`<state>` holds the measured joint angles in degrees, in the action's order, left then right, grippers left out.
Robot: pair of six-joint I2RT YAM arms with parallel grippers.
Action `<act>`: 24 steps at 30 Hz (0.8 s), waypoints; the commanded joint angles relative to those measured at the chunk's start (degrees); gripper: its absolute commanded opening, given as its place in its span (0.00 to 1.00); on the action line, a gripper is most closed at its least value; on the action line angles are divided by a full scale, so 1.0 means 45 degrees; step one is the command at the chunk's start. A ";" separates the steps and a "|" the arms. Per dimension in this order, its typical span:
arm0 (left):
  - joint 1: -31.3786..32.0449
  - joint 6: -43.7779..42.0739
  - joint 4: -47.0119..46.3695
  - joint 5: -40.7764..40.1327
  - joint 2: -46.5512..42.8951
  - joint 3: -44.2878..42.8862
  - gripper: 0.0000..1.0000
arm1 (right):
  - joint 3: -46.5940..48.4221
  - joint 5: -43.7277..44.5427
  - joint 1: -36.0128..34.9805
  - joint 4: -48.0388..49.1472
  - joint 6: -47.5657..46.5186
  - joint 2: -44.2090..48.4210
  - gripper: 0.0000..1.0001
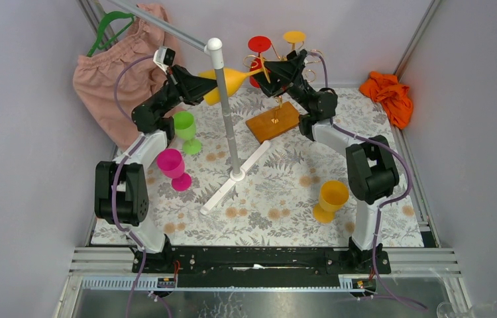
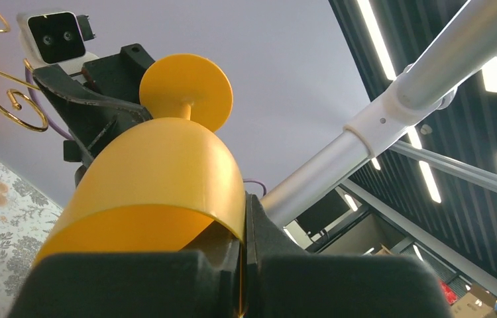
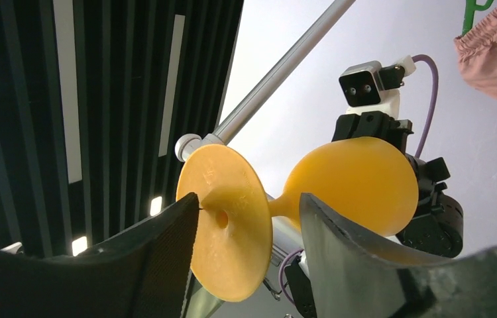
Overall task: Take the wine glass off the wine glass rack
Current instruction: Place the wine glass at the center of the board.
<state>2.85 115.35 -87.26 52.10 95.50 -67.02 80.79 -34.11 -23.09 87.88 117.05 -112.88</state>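
Wine glass (image 1: 236, 78) left of wine glass rack (image 1: 270, 122), apparently behind pole stand (image 1: 230, 132).

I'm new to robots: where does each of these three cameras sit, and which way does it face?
Top external: fixed above and behind the arms, looking down on the table; left arm and right arm show whole.
Left wrist: on the left arm, aimed upward past the left gripper and its yellow wine glass.
Right wrist: on the right arm, aimed upward; the fingers of the right gripper flank the glass's foot.
Shared: both wrist views show that glass and the grey pole.
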 commanded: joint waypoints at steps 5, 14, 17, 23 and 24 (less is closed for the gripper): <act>-0.0341 -0.0029 -0.1057 -0.0794 -0.0572 0.0622 0.00 | 0.0205 -0.0209 -0.0234 0.2289 0.1641 0.0318 0.78; -0.1199 -0.0068 -0.0443 -0.0975 -0.0581 0.0648 0.00 | -0.1098 -0.0177 -0.0236 0.2274 0.1426 0.1238 0.83; -0.1451 -0.0809 0.0774 -0.0750 -0.0653 0.0691 0.00 | -0.1800 -0.0175 -0.0219 0.2282 0.1362 0.1682 0.82; -0.1900 -0.6106 0.8719 -0.0449 -0.1859 0.0233 0.00 | -0.3069 -0.0219 -0.0024 0.2161 0.0929 0.2810 0.83; -0.1922 -0.7245 1.0350 -0.0642 -0.2072 -0.0071 0.00 | -0.3161 -0.0304 0.0034 0.2053 0.0769 0.3001 0.83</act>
<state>-4.78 102.80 -67.61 49.39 91.02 -64.16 68.47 -34.09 -23.55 88.09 117.05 -104.20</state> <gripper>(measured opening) 0.033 0.823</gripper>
